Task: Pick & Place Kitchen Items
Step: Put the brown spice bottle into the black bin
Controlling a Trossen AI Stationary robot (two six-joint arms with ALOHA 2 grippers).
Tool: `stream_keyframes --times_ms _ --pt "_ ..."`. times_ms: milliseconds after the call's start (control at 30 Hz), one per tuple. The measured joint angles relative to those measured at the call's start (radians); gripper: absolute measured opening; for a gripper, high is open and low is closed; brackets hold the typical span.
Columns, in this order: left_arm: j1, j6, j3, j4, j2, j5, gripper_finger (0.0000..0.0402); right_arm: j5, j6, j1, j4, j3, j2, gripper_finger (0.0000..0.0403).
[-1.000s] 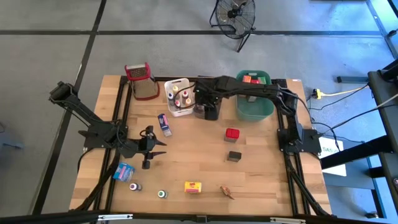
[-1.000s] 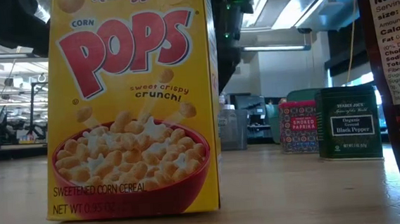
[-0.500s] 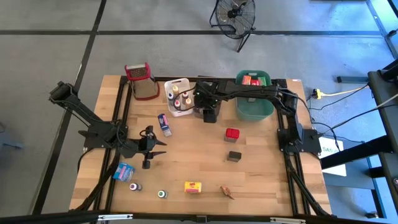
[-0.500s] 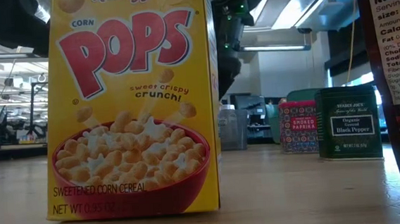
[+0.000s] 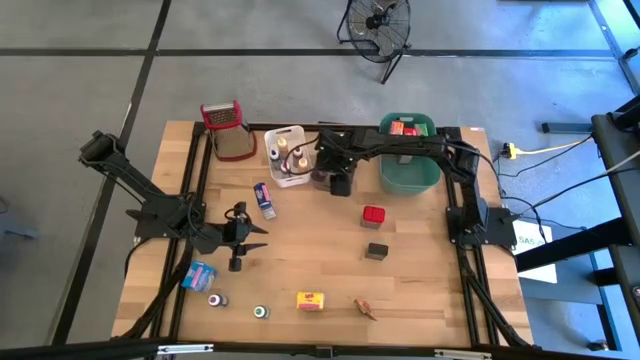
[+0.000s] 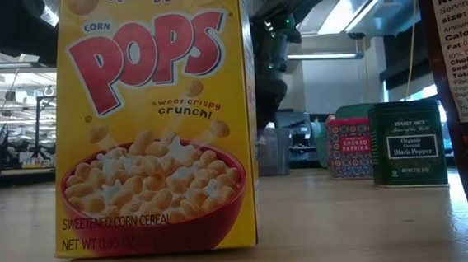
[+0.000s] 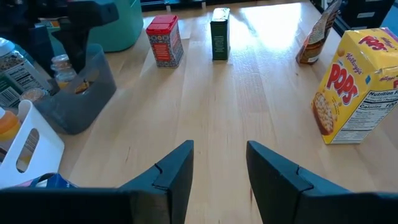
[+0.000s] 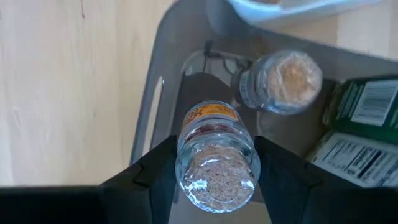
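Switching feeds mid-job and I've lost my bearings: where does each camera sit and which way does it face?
High view: overhead, straight down on the table; both arms show.
Low view: at tabletop height, level across; cereal box fills it, an arm hangs behind.
Left wrist view: forward past the open left claw over bare wood.
Right wrist view: down into the grey bin; right claw grips a spice jar.
Shared: the cereal box also shows in the left wrist view.

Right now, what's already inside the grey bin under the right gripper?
Inside the grey bin: one clear spice jar and green labelled packs beside it. The right gripper holds a second jar over the bin; that jar covers whatever sits directly below.
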Motion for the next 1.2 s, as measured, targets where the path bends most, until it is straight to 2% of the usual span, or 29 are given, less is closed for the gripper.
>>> stream_keyframes --times_ms 267,433,800,1200 --pt "0.0 0.0 0.0 0.0 0.0 0.0 0.0143 -0.006 -0.019 0.0 0.025 0.0 0.008 0.0186" --pt "0.0 0.0 0.0 0.001 0.0 0.0 0.0143 -0.057 -0.067 0.003 0.072 0.0 0.044 0.0186" --pt "0.0 0.0 0.0 0.001 0.0 0.0 0.0143 -0.056 -0.074 0.003 0.098 0.001 0.079 0.0186" --pt "0.0 0.001 0.0 0.001 0.0 0.0 0.0143 -0.052 -0.074 0.003 0.109 0.001 0.08 0.021"
